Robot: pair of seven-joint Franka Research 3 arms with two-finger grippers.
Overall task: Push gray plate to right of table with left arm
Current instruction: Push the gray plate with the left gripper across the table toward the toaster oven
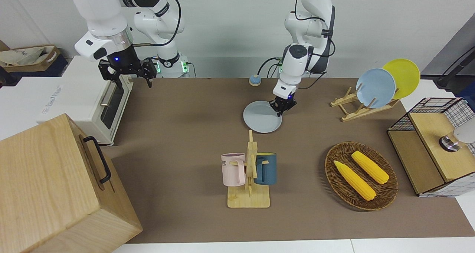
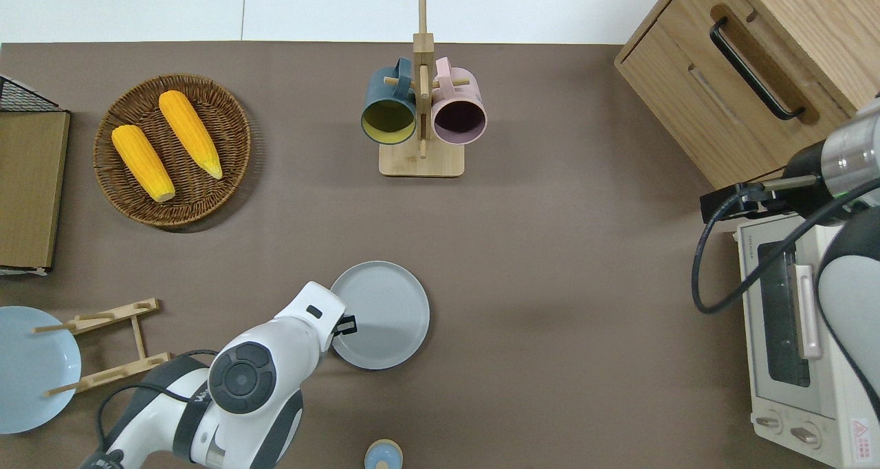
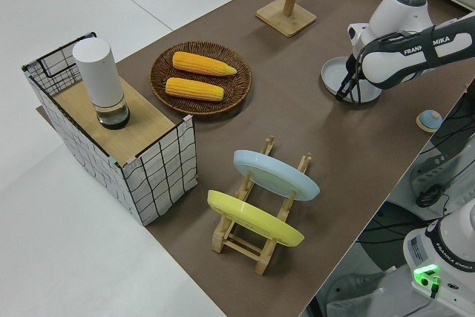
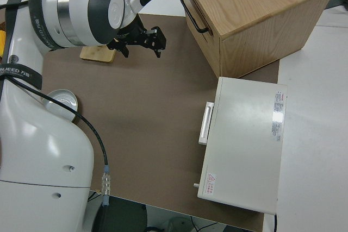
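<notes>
One gray plate (image 2: pixel 380 315) lies flat at lower centre of the overhead frame, on the table (image 2: pixel 550 263). Left gripper (image 2: pixel 346 325) is low at its rim, fingers pressed together. Risk: fingertip rides over the low rim, plate spins aside toward the mug rack (image 2: pixel 421 111). Right arm parked.

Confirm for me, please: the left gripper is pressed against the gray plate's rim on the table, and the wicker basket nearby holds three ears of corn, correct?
Not quite. The wicker basket holds two ears of corn, not three, as the overhead view shows clearly. The rest stands: the left gripper is at the rim of the gray plate, which lies flat on the table.
</notes>
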